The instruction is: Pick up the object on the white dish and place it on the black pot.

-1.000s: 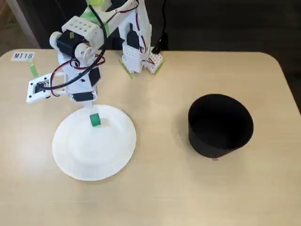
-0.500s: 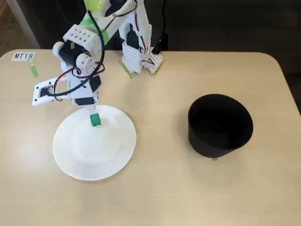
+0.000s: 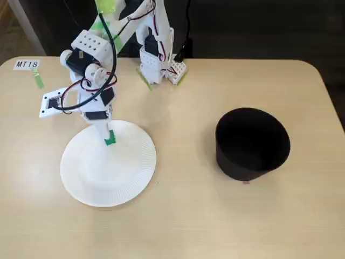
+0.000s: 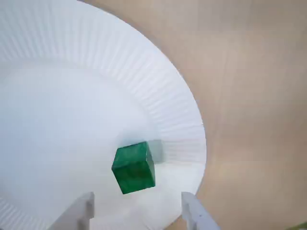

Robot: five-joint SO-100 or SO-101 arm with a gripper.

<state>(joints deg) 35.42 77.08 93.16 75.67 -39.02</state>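
Observation:
A small green cube [image 3: 110, 139] lies on the white paper plate [image 3: 108, 175], near its upper rim in the fixed view. In the wrist view the cube [image 4: 134, 167] rests on the plate [image 4: 72, 96] close to the rim. My gripper [image 3: 106, 134] hangs over the plate just above the cube. In the wrist view the gripper [image 4: 138, 197] is open, with its white fingertips [image 4: 86, 207] on either side just short of the cube and not touching it. The black pot [image 3: 237, 162] stands upright to the right of the plate on the table.
The arm's base [image 3: 159, 54] stands at the back middle of the light wooden table [image 3: 183, 216]. A label reading MT18 [image 3: 27, 64] and a strip of green tape [image 3: 39, 81] lie at the back left. Bare table lies between plate and pot.

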